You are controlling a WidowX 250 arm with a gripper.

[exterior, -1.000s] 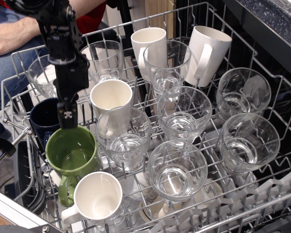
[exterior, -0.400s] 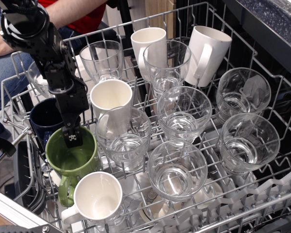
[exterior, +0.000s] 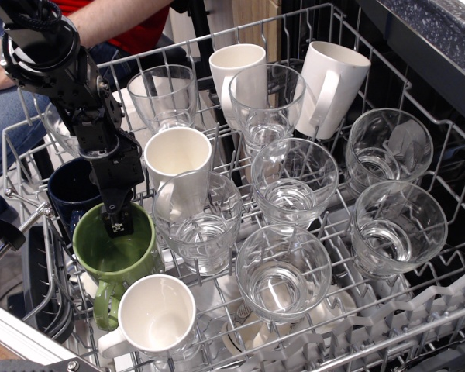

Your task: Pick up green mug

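The green mug (exterior: 108,260) stands mouth-up at the front left of the dishwasher rack, its handle (exterior: 102,306) pointing toward the front. My gripper (exterior: 116,221) hangs down from the black arm at the mug's far rim. One finger (exterior: 118,225) reaches inside the mug; the other is hidden behind the rim, so I cannot tell how the jaws stand. The mug sits in the rack, not lifted.
A dark navy mug (exterior: 68,190) sits just behind the green one. White mugs stand in front (exterior: 156,316), right of the gripper (exterior: 178,155), and at the back (exterior: 236,66) (exterior: 333,77). Several clear glasses (exterior: 283,275) fill the wire rack (exterior: 449,147). A person's arm (exterior: 132,15) is at top left.
My gripper came down from above the green mug's far rim until a finger dipped inside the mug. In the last half second it only shifted slightly. The mug has not moved.
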